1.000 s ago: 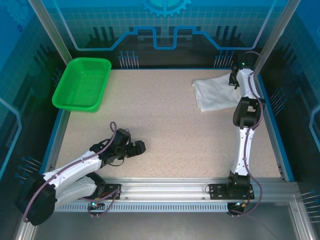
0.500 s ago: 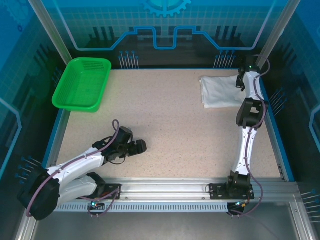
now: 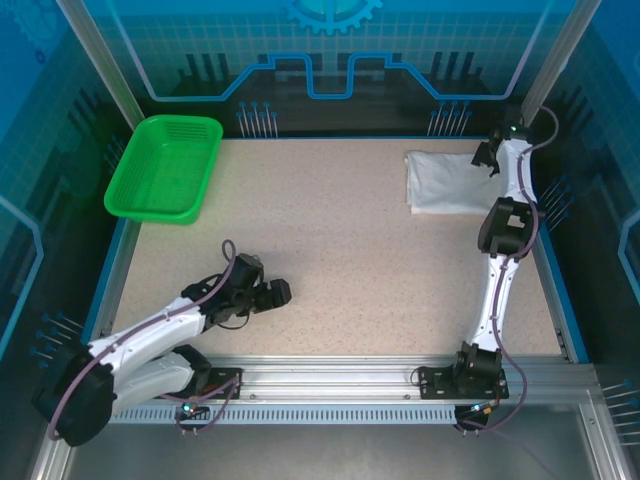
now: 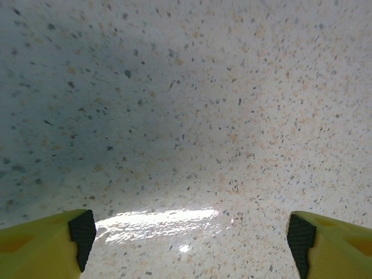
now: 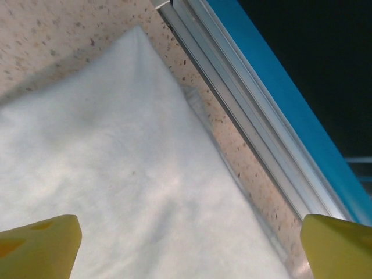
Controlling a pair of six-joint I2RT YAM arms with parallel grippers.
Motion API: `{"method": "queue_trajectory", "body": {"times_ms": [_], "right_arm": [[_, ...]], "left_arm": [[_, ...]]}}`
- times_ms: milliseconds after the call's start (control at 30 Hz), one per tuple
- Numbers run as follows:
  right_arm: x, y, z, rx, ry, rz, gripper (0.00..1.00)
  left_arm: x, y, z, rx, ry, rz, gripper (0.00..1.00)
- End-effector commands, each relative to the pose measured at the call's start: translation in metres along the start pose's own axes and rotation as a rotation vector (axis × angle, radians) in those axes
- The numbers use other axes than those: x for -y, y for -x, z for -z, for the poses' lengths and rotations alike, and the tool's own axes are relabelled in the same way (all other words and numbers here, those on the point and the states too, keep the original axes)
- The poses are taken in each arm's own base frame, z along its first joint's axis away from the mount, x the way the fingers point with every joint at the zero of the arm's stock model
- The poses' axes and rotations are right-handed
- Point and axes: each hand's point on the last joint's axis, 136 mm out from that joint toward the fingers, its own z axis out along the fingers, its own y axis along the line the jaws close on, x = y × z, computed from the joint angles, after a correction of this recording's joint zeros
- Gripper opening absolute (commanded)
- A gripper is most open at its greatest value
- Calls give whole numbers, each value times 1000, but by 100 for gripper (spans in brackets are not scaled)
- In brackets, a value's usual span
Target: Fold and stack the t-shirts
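Nearest, left claw (image 3: 278, 293): released, jaws spread wide over bare table (image 3: 350, 250), at 7 o'clock, grasping nothing.
right claw (image 3: 490, 157): released, jaws wide apart just above the cloth, at 2 o'clock.
t-shirt (image 3: 445, 182): white, folded and lying flat on the table at 2 o'clock, one corner near the side rail (image 5: 232, 87).
green basket (image 3: 165, 165): at 10 o'clock, well apart from the t-shirt.

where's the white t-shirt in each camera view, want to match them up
top external: white t-shirt in the far right corner of the speckled tabletop.
right wrist: white t-shirt across the lower left, beside the aluminium rail.
left wrist: speckled tabletop, shiny patch near the bottom.
shared landmark: speckled tabletop.
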Motion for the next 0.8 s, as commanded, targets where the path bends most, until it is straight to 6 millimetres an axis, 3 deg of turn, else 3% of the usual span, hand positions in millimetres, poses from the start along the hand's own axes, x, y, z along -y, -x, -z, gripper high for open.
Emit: {"method": "queue_trajectory", "body": {"times_ms": [0, 100, 233, 367, 433, 500, 600, 700, 767], "right_arm": [[-19, 24, 102, 91, 147, -129, 100], [-51, 14, 165, 180, 250, -80, 100], [-95, -17, 254, 352, 481, 32, 100], [-109, -64, 331, 531, 691, 173, 100], [-109, -96, 348, 605, 778, 267, 100], [-97, -118, 357, 689, 787, 318, 100], [-65, -145, 341, 802, 681, 361, 100], [-40, -177, 308, 812, 629, 408, 100], [-30, -192, 286, 749, 647, 391, 100]], "left_arm": [[7, 20, 27, 121, -18, 20, 95], [21, 39, 55, 218, -75, 36, 99], [38, 83, 113, 398, -73, 63, 99], [65, 134, 179, 586, -58, -36, 99], [74, 157, 206, 658, -30, -102, 99], [73, 178, 226, 724, 16, -132, 99], [65, 208, 240, 828, 34, -164, 99], [37, 234, 230, 892, 100, -123, 99], [5, 247, 205, 882, 186, -89, 99]]}}
